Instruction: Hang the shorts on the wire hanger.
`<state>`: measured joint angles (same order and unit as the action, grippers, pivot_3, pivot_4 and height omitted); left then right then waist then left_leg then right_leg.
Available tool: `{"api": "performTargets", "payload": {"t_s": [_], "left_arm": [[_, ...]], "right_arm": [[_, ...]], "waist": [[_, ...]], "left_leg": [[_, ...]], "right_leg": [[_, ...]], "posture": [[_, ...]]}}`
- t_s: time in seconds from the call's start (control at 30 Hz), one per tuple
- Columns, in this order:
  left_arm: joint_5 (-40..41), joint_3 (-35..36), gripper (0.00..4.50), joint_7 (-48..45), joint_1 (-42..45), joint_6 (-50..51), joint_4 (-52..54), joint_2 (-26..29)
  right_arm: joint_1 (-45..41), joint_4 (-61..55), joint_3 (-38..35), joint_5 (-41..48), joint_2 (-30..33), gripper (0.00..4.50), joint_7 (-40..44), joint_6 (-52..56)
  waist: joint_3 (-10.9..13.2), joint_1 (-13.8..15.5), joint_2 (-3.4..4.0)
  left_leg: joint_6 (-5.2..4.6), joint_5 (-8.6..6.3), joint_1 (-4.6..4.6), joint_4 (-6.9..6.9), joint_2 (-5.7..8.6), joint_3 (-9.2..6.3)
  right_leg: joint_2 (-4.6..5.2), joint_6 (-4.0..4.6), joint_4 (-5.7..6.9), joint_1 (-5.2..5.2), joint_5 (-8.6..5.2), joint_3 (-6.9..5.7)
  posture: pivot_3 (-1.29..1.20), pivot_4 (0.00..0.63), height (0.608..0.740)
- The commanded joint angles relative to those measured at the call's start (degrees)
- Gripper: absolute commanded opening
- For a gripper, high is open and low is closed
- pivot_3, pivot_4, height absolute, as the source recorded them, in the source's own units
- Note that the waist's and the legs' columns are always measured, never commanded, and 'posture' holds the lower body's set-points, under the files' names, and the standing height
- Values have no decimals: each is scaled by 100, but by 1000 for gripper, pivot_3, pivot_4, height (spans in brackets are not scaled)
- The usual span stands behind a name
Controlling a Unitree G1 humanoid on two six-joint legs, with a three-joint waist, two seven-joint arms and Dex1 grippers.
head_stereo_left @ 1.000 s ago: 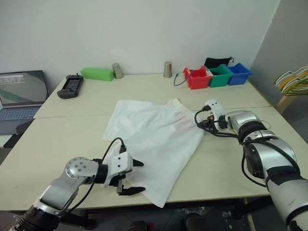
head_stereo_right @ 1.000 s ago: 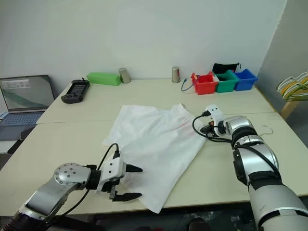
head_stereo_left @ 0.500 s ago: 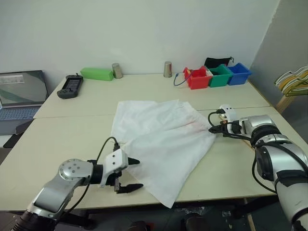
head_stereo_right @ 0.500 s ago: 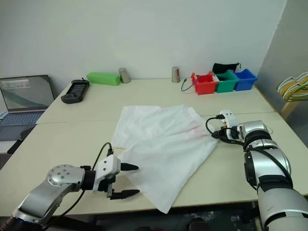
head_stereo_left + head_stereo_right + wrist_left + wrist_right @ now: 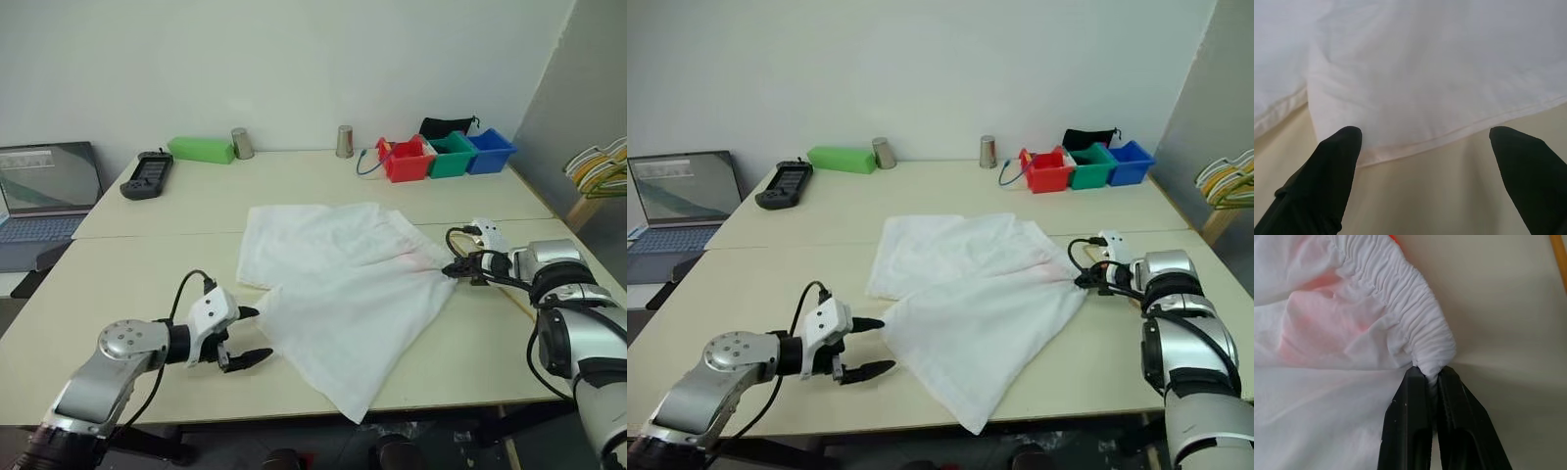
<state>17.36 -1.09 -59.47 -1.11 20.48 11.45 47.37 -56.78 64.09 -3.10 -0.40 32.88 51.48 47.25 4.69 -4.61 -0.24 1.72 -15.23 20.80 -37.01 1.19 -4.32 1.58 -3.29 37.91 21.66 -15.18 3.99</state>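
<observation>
The white shorts [image 5: 343, 279] lie spread in the middle of the table, with a faint pink mark near the gathered waistband [image 5: 1400, 298]. My right gripper [image 5: 453, 271] is shut on the waistband's right end, and in the right wrist view the fabric is pinched between the black fingertips [image 5: 1431, 374]. A strip of the yellow-orange wire hanger [image 5: 1559, 257] lies on the table just beyond that grip. My left gripper [image 5: 263, 333] stands open at the shorts' left hem [image 5: 1415, 144], its fingers on either side of the edge and holding nothing.
A laptop [image 5: 44, 191] sits at the far left. Along the back stand a black controller [image 5: 146, 173], a green box [image 5: 200, 149], two metal cups [image 5: 240, 143] and red, green and blue bins [image 5: 407, 160]. A bunch of hangers [image 5: 600, 166] hangs beyond the right edge.
My right gripper has drawn the waistband to the right, dragging and stretching the shorts that way. My left gripper has shifted left, off the cloth to its hem, still open.
</observation>
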Motion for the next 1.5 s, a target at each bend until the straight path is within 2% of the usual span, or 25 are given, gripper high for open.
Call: {"api": "performTargets", "payload": {"t_s": [0.03, 0.2, 0.3, 0.4, 0.53, 0.63, 0.77, 0.93, 1.03, 1.2, 1.33, 1.43, 1.5], "left_arm": [[157, 242, 4500, -30, 14, 43, 304, 90], [376, 154, 4500, -245, -6, 271, 805, 163], [239, -51, 4500, -345, 26, 128, 944, 188], [6, -179, 4500, -239, 257, 14, 577, 105], [65, 304, 4500, 549, 1108, 251, -553, -351], [97, 560, 4500, 804, 1403, 624, -1051, -356], [391, 754, 4500, 738, 1343, 1427, -986, -221], [1154, 777, 4500, 383, 1209, 2940, -779, -77], [1419, 687, 4500, 290, 1220, 3520, -764, -18], [861, 308, 4500, 411, 1062, 2954, -843, 105], [566, 158, 4500, 594, 1170, 2596, -1122, -69], [540, 72, 4053, 600, 1249, 2493, -1178, -218], [496, -5, 3564, 596, 1271, 2448, -1183, -275]], "right_arm": [[678, -1229, 135, 220, 73, 20, 46, 1285], [1608, -3402, 134, 713, 81, 20, -140, 2684], [1752, -3952, -35, 901, -75, 20, -442, 3001], [1675, -3980, -131, 978, -174, 20, -700, 2922], [1641, -3940, -109, 1071, -84, 20, -801, 2854], [1630, -3910, -95, 1159, -43, 20, -871, 2811], [1650, -3916, -58, 1258, -17, 20, -932, 2767], [1655, -3887, 19, 1338, -29, 20, -979, 2698], [1625, -3846, 64, 1369, -27, 20, -999, 2666], [1584, -3800, 125, 1413, -33, 20, -1026, 2640], [1568, -3787, 140, 1467, -34, 20, -1057, 2636], [1563, -3796, 150, 1517, -32, 0, -1092, 2642], [1551, -3800, 151, 1545, -32, 0, -1118, 2645]], "waist": [[-1, 29, -2], [-11, 54, -16], [-12, 35, -16], [-12, -10, -16], [-11, -33, -17], [-14, -47, -27], [-15, -114, -26], [-13, -156, -28], [-11, -157, -32], [-11, -161, -32], [-11, -155, -31], [-11, -152, -31], [-11, -150, -31]], "left_leg": [[0, 0, 0, -1, 0, -5], [0, 0, -13, -2, -6, -16], [0, 0, -16, -1, -17, -17], [0, 0, -24, 0, -25, -7], [0, 1, -31, -4, -45, 8], [0, 1, -30, -7, -61, 8], [0, -1, -21, 4, -70, 18], [1, -1, -1, 3, -75, 7], [1, -1, -3, -2, -74, 10], [2, 0, -10, -1, -71, 19], [2, 0, -9, 4, -73, 19], [2, 0, -12, 1, -73, 21], [2, 0, -14, -1, -73, 21]], "right_leg": [[0, 0, 1, -2, 0, -6], [-7, 0, 2, -22, -24, -22], [-19, 1, 3, -22, -31, -24], [-27, 4, 5, -24, -33, -22], [-50, 15, 6, -26, -26, -23], [-67, 17, 8, -26, -23, -30], [-73, 19, 3, -9, -25, -17], [-64, 19, 5, 9, -24, -12], [-62, 18, 4, 5, -24, -17], [-73, 19, 6, 3, -24, -19], [-77, 21, 5, 6, -24, -18], [-76, 24, 6, 3, -23, -15], [-76, 24, 7, 0, -22, -15]], "posture": [[-21, 58, 740], [-30, 54, 740], [-44, 51, 740], [-54, 47, 740], [-60, 46, 740], [-69, 47, 740], [-69, 47, 740], [-64, 49, 740], [-58, 51, 740], [-59, 53, 740], [-64, 54, 740], [-64, 54, 740], [-69, 54, 740]]}}
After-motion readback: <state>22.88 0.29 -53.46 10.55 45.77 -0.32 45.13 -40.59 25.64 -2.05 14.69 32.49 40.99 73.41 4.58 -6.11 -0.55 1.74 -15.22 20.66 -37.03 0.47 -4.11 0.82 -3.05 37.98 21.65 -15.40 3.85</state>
